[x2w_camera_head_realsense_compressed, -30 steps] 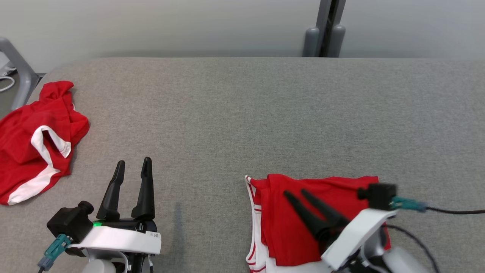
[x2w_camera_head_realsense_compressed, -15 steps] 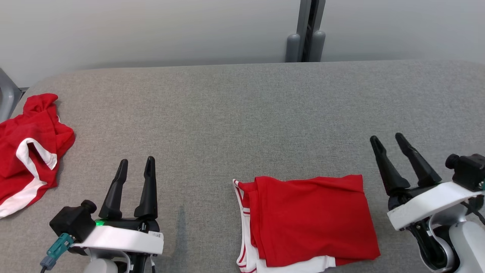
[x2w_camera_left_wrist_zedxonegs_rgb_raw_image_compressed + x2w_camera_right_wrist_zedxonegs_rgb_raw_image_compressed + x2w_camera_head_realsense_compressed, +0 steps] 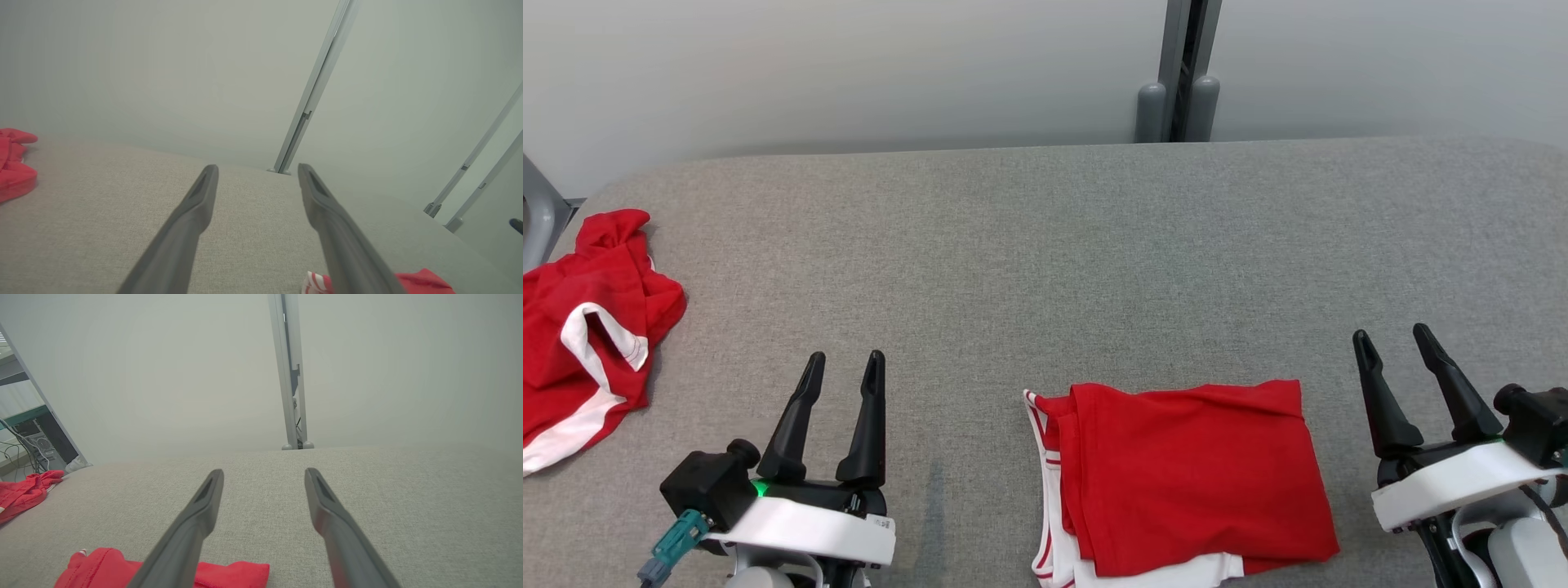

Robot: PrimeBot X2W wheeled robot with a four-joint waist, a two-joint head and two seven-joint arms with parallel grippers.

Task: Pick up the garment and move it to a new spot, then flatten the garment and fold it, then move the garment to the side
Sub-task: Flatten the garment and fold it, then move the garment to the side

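A folded red garment with white striped trim lies flat near the front edge of the grey table, right of centre. Its edge shows in the left wrist view and in the right wrist view. My left gripper hovers open at the lower left, well apart from the garment. To the garment's right my right gripper stands open, with nothing between its fingers. Both pairs of jaws are spread wide in the wrist views.
A second red and white garment lies crumpled at the table's left edge, seen too in the left wrist view and right wrist view. A grey post rises behind the table against a pale wall.
My right gripper has lifted off the folded garment and swung out to its right, leaving it lying flat. The head view has shifted. My left gripper stays open at the lower left.
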